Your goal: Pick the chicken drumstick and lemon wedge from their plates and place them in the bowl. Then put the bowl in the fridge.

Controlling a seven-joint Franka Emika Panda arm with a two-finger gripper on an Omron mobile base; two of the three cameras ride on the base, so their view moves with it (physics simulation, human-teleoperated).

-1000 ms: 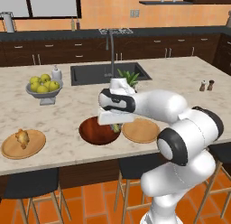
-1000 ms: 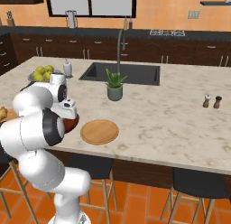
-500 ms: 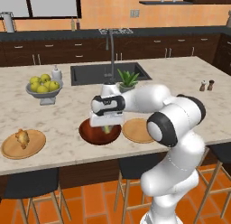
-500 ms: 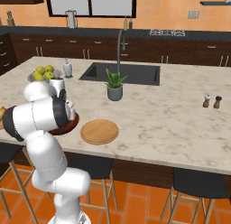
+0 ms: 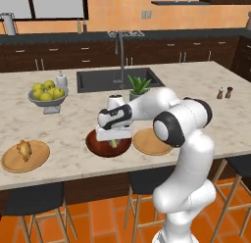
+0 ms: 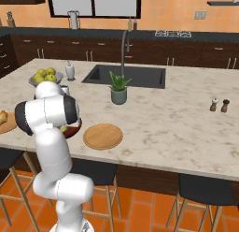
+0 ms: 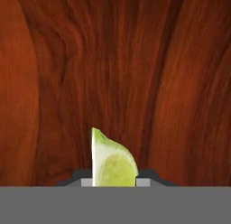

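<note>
We see the gripper [image 5: 113, 142] clamped on a pale yellow-green lemon wedge [image 7: 113, 161] over the glossy reddish-brown wooden bowl [image 5: 97, 144].

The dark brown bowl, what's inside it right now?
The bowl shows bare wood; nothing can be seen lying in it. The gripper holds the lemon wedge just above it. The arm covers part of the bowl, so that part is hidden.

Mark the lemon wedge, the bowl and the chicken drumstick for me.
lemon wedge [image 7: 113, 164], hand view, pale cut face.
bowl [image 5: 94, 141], left base view, bare left rim.
chicken drumstick [image 5: 23, 149], left base view, meaty middle.
</note>
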